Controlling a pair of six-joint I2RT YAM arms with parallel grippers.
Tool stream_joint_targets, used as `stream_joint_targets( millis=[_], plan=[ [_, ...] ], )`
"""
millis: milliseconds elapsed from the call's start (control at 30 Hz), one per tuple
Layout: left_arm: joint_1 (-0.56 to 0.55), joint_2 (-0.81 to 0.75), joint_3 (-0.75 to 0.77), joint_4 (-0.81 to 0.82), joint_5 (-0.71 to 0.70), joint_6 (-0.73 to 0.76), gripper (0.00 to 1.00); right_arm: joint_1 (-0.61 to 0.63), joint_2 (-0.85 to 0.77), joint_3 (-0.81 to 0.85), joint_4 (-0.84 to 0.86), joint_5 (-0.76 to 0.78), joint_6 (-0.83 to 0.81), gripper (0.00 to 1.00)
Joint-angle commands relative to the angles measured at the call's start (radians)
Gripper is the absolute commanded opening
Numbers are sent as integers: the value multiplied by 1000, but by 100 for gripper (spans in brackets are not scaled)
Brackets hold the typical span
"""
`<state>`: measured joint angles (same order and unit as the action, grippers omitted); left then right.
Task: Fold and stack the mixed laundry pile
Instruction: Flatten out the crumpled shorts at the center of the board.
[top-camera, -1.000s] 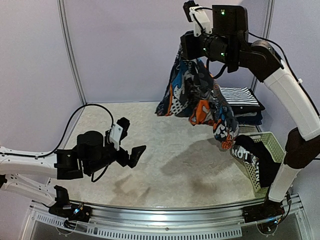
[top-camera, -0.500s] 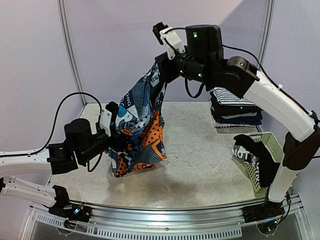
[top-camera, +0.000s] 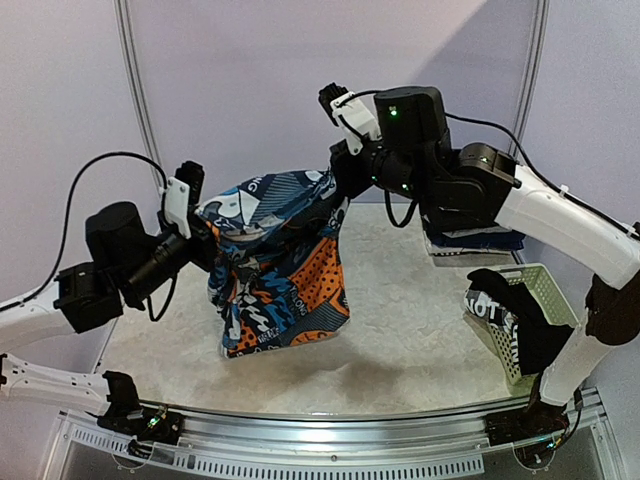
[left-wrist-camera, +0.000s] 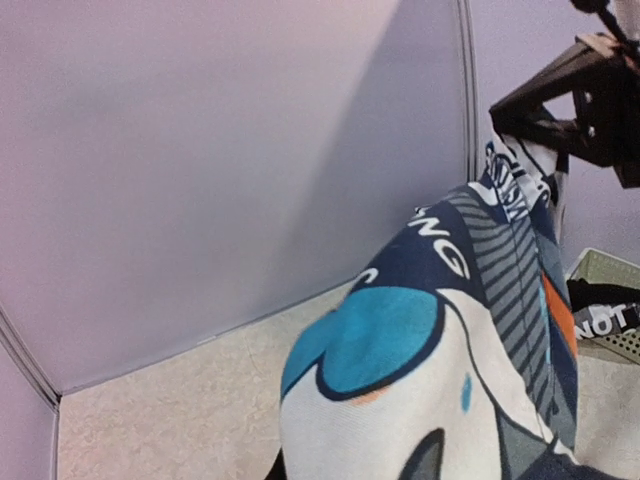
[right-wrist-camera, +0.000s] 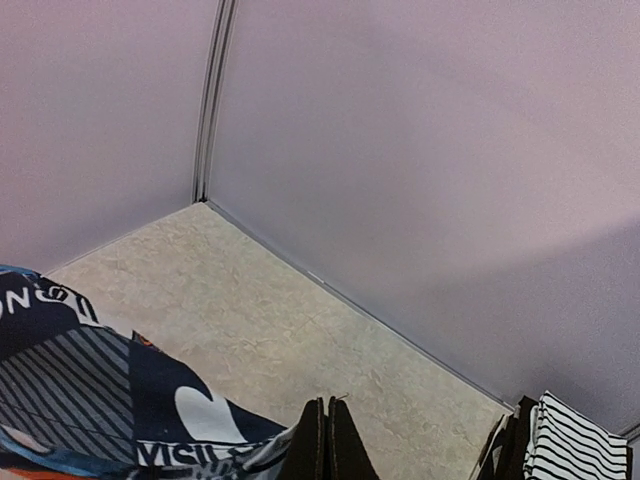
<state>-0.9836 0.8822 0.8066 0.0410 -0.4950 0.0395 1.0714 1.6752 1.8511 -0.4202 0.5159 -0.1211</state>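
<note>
Printed garment (top-camera: 275, 275) hangs stretched between left gripper (top-camera: 203, 236) and right gripper (top-camera: 339, 180).

A soft printed cloth (top-camera: 275, 270) in orange, blue, white and black hangs up in the air. Its top edge is pulled out sideways between the left end effector (top-camera: 205, 215) and the right end effector (top-camera: 338, 180), and both pinch it. The rest droops down in folds, with the bottom edge near the tabletop (top-camera: 400, 350). At the far right corner sits a neat stack of folded clothes (top-camera: 480, 240), dark blue lower down, with a white cloth with thin black stripes (right-wrist-camera: 578, 440) in it. A black cloth with white letters (top-camera: 500, 310) hangs over the side of the light green plastic basket (top-camera: 545, 290).
</note>
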Motion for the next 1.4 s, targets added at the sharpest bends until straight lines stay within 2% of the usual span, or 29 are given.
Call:
stream_joint_targets(
  millis=[0, 267, 433, 500, 567, 633, 700, 767, 867, 900, 967, 1000, 1067, 1100, 1133, 1233, 1367],
  plan=[
    [10, -28, 134, -171, -17, 69, 0, 1, -77, 0, 57, -4, -27, 0],
    [10, 31, 498, -368, 69, 185, 0, 2, -153, 102, 13, -149, -64, 0],
    [10, 106, 692, -487, 155, 244, 0, 1, -221, 100, -29, -210, -50, 2],
    [10, 149, 751, -523, 131, 269, 0, 2, -228, 103, -53, -186, -41, 2],
    [13, 211, 803, -565, 68, 305, 0, -3, -209, 108, -61, -87, -33, 2],
    [40, 300, 844, -600, 4, 343, 0, -35, -163, 129, -82, 22, -12, 2],
    [135, 408, 891, -666, 78, 313, 0, -99, -65, 164, -147, 21, 54, 2],
    [279, 516, 916, -686, 211, 250, 0, -177, 38, 193, -206, -37, 169, 2],
    [420, 744, 953, -685, 371, 194, 1, -319, 239, 290, -266, -158, 311, 2],
    [460, 830, 977, -684, 408, 180, 2, -356, 304, 349, -291, -171, 343, 1],
    [525, 1020, 1057, -692, 417, 126, 14, -424, 472, 502, -359, -222, 396, 3],
    [555, 1113, 1127, -718, 429, 92, 24, -454, 591, 586, -396, -256, 415, 7],
    [597, 1253, 1223, -779, 471, 23, 60, -499, 719, 675, -437, -319, 460, 23],
    [601, 1270, 1203, -742, 463, 1, 81, -515, 758, 671, -435, -331, 472, 37],
    [600, 1263, 1162, -689, 451, -19, 97, -527, 763, 643, -413, -336, 483, 52],
    [599, 1196, 1038, -601, 447, -66, 99, -535, 703, 510, -310, -327, 469, 82],
    [597, 1074, 880, -577, 425, -145, 100, -535, 630, 459, -303, -324, 432, 98]
  ],
)
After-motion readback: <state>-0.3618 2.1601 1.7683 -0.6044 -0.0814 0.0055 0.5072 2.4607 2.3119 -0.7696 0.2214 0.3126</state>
